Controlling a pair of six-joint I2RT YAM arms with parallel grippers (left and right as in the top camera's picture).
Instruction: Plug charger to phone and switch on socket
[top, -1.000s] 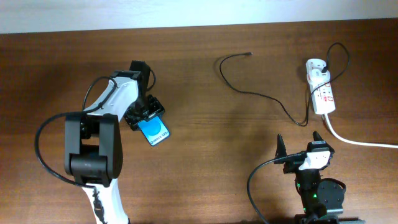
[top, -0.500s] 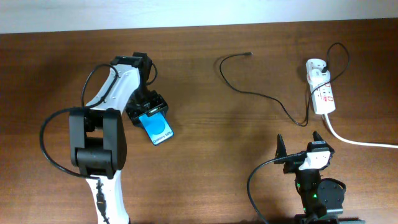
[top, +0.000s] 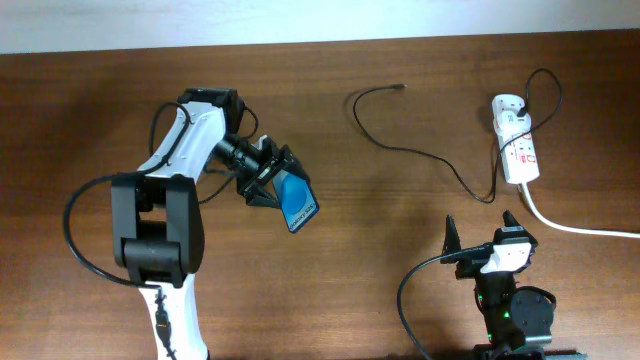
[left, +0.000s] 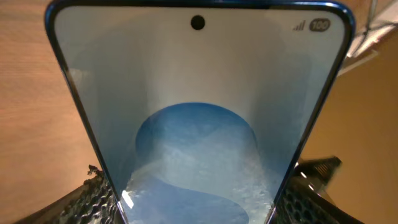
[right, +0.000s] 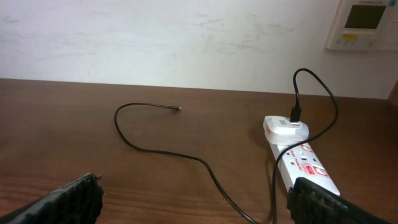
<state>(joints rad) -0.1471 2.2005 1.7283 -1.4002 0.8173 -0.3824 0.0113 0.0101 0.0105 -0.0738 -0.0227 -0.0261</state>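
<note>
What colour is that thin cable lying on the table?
The charger cable is black, clearest in the right wrist view.

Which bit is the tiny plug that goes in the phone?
Find the white socket at the brown table's far right. A thin black charger cable leaves its adapter and snakes left across the wood. Its loose end is the small connector tip, lying alone near the back edge, unlike the thick white cord.

- Overhead view: even, soft light; the worktop (top: 400, 250) carries faint, soft-edged shadows.
- Within the left claw (left: 199, 205), the phone (left: 199, 124) screen is washed pale by glare, and the surroundings are tinted warm orange.
- The right claw (right: 193, 186) fingers (right: 68, 202) are dark and blurred; everything beyond them is sharp.
</note>
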